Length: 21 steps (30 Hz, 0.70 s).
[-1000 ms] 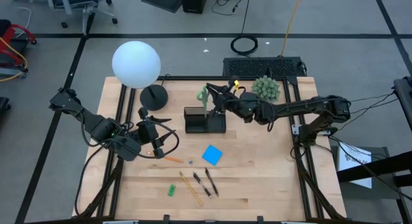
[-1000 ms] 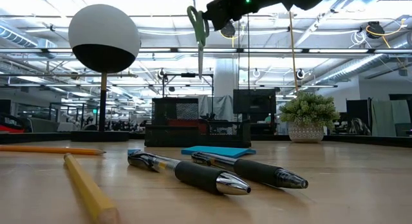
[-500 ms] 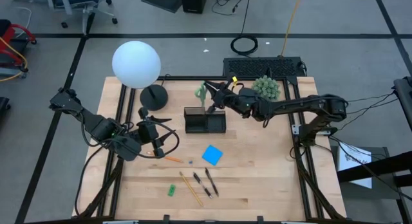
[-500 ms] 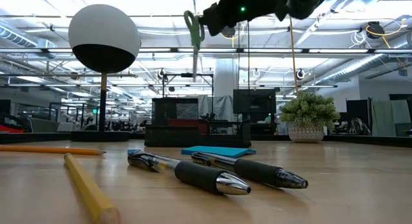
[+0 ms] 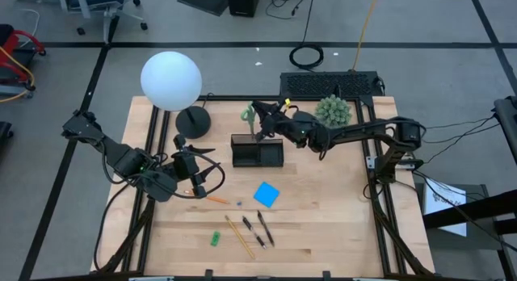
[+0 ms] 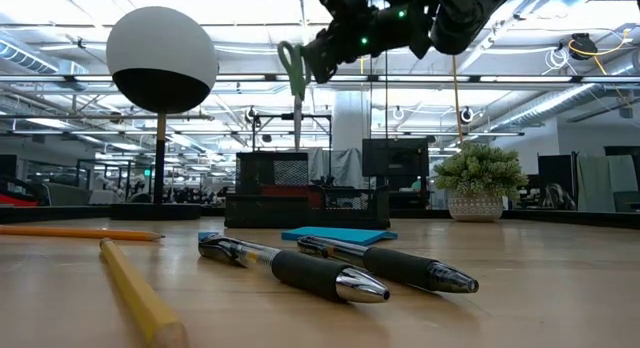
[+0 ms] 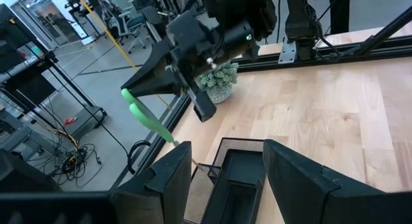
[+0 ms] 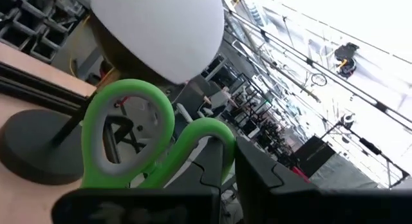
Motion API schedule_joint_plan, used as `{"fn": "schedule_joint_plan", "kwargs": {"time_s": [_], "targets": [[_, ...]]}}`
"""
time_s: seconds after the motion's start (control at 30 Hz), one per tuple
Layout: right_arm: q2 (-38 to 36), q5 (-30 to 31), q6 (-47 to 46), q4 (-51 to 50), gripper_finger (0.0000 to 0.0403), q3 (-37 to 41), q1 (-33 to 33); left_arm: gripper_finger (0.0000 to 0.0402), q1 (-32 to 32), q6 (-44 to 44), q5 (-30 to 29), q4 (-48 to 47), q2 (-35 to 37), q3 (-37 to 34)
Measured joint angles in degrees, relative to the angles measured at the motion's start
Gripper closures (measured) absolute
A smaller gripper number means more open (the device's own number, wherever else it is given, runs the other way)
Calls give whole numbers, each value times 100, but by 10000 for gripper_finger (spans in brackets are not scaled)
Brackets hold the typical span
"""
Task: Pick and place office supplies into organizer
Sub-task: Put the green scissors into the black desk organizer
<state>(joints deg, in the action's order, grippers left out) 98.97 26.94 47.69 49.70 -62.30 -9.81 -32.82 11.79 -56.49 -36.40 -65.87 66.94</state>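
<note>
A pair of green-handled scissors [image 5: 250, 117] hangs in the air with its blades pointing straight down, so its long axis is upright. The low view shows the handles [image 6: 292, 70] on top and the thin blades below, their tips just above the small black mesh organizer tray [image 5: 257, 151]. From overhead, the scissors lie just beyond the tray's far rim, over its left half, so the coming move looks to be a short shift toward the near edge of the table and then a descent into a compartment.

The right gripper [image 5: 264, 117] is clamped on the scissors by one handle loop, its fingers pressed together around them. The right arm reaches in from the table's right edge, stretched long and nearly level toward the far centre of the table.

The left gripper [image 5: 194, 165] waits near the table's left edge, fingers partly open and holding nothing, pointing toward the tray.

Toward the near edge lie the remaining supplies: a blue square sticky pad [image 5: 266, 194], two dark pens [image 5: 257, 228], a yellow pencil [image 5: 239, 236], an orange pencil [image 5: 215, 199] and a small green eraser-like piece [image 5: 216, 238].
</note>
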Motion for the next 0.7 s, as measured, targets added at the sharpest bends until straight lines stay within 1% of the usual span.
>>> {"fn": "schedule_joint_plan", "kwargs": {"time_s": [0.33, 0.7], "targets": [[322, -4, -222, -6, 389, 0, -36, 206, 0, 0, 0, -2, 0, 0], [760, 5, -358, -250, 389, 2, -34, 206, 0, 0, -1, -9, 0, 0]]}}
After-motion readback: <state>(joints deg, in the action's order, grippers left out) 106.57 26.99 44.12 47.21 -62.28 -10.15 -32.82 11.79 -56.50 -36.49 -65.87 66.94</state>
